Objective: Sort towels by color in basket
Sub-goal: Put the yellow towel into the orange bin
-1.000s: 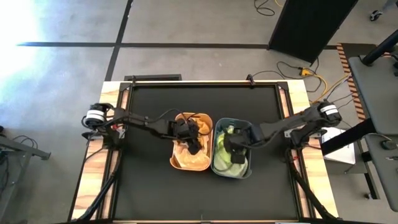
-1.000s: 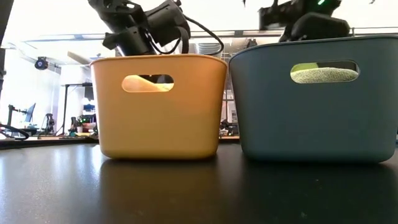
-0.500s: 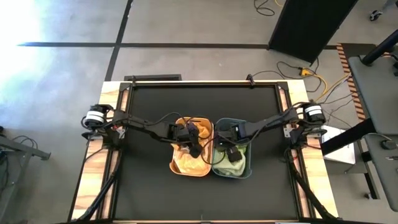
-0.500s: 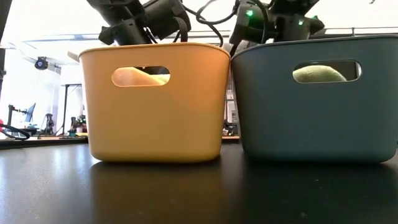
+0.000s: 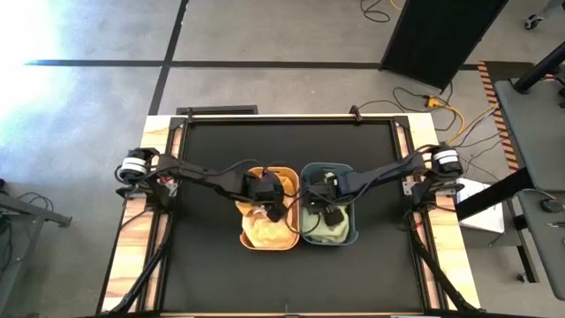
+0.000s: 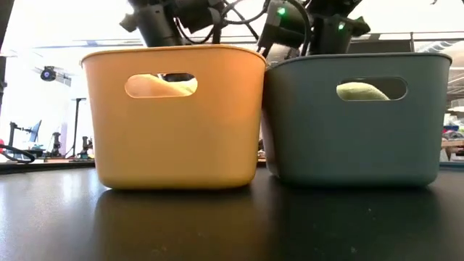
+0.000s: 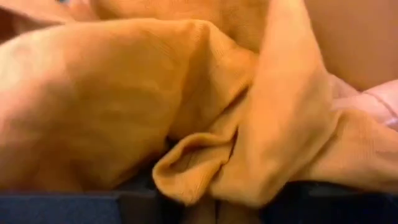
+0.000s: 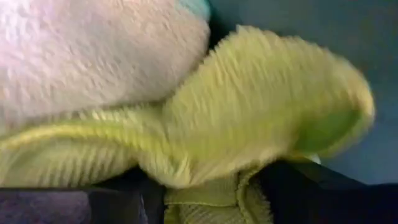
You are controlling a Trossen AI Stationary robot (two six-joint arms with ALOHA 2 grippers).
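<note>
Two tubs stand side by side mid-table: an orange basket (image 5: 249, 237) (image 6: 174, 116) and a blue-grey basket (image 5: 350, 231) (image 6: 355, 123). My left gripper (image 5: 270, 200) (image 7: 214, 193) is down inside the orange one, shut on a mustard-orange towel (image 7: 143, 93) (image 5: 265, 231). A salmon pink towel (image 7: 373, 99) lies beside it. My right gripper (image 5: 324, 208) (image 8: 205, 193) is down inside the blue-grey basket, shut on a lime green towel (image 8: 261, 118). A pale green towel (image 8: 93, 56) (image 5: 328, 230) lies against it. Towel tops show through both handle slots in the low view. My left gripper pinches a hanging fold (image 7: 199, 171) of the mustard-orange towel between its two fingers, coming from above into the basket. The rest of the towel lies bunched and slack in the basket. My right gripper pinches a bunched fold (image 8: 205, 177) of the lime green towel between its fingers, from above inside the blue-grey basket. The towel rests slack on the other cloth there.
The baskets touch or nearly touch at their inner walls (image 6: 264, 109). Black table top (image 5: 203, 274) lies open around them, with a wooden border (image 5: 132, 256) on both sides. Cables (image 5: 441, 106) lie on the floor beyond the far right corner.
My right gripper has moved toward the table's left and down into the blue-grey basket. The orange basket has slid a little toward the near edge, and the blue-grey basket a little toward the far edge. The towel in its handle slot sits lower than before.
</note>
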